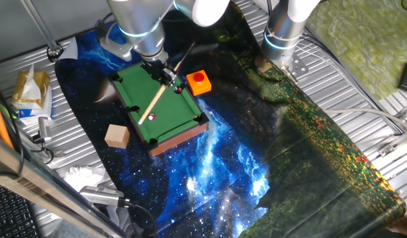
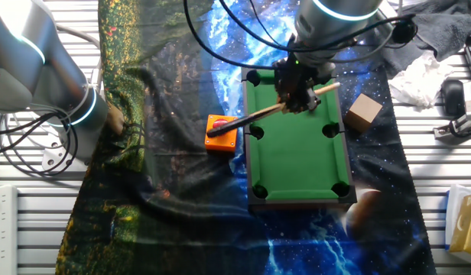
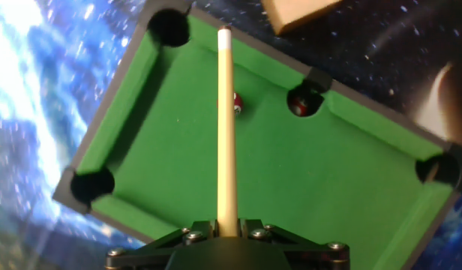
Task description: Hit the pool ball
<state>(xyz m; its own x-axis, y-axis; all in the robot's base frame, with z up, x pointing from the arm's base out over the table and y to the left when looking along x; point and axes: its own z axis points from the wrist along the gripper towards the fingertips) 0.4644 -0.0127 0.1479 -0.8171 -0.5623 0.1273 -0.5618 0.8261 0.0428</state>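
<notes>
Clamped between the black fingers (image 3: 227,229) at the bottom edge of the hand view, a pale wooden cue (image 3: 226,127) ran toward twelve o'clock across the green pool table (image 3: 321,172). On the felt, the pool ball (image 3: 238,103) sat partly hidden beneath the cue's raised shaft, showing at its three o'clock side, near a side pocket (image 3: 302,103). Beyond the rail lay a tan wooden cube (image 1: 117,135) and an orange block (image 1: 199,82) on the starry worktop (image 1: 230,165).

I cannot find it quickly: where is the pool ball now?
In the hand view the pool ball lies on the green felt, showing from behind the right side of the cue, near a side pocket.
</notes>
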